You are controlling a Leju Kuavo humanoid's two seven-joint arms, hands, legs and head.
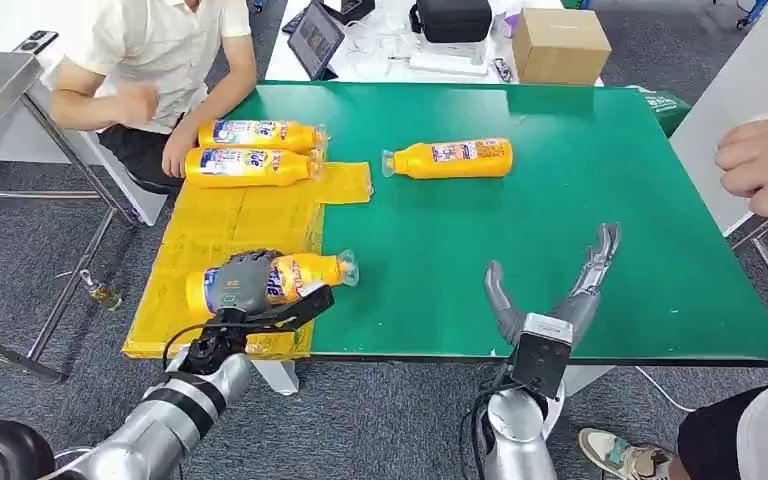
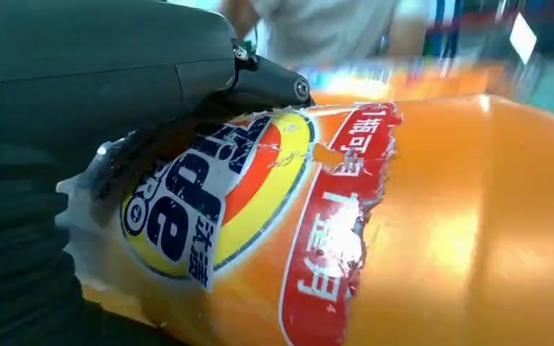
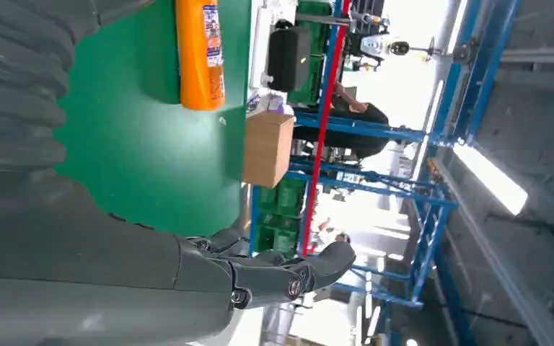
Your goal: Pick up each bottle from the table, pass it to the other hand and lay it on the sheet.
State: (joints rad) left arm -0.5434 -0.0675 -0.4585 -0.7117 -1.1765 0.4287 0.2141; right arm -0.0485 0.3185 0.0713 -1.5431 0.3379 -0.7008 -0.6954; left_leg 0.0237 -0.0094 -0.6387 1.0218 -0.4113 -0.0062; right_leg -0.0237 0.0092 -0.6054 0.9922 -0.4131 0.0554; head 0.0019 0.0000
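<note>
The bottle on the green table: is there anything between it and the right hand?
Nothing visible. The bottle lies alone on the green table, and only bare surface separates it from the right hand, which is open near the table's front edge.

Bare green tabletop [image 1: 580, 230] lies wide around the right hand [image 1: 560, 285], whose fingers are spread with nothing in them. Beyond it a single bottle [image 1: 450, 158] lies on its side. On the yellow sheet [image 1: 220, 225], two bottles [image 1: 250, 150] crowd the far end, touched by a person's hand [image 1: 175, 155]. The left hand [image 1: 245, 290] grips a bottle [image 1: 300, 272] at the sheet's near end, with bare sheet between.
</note>
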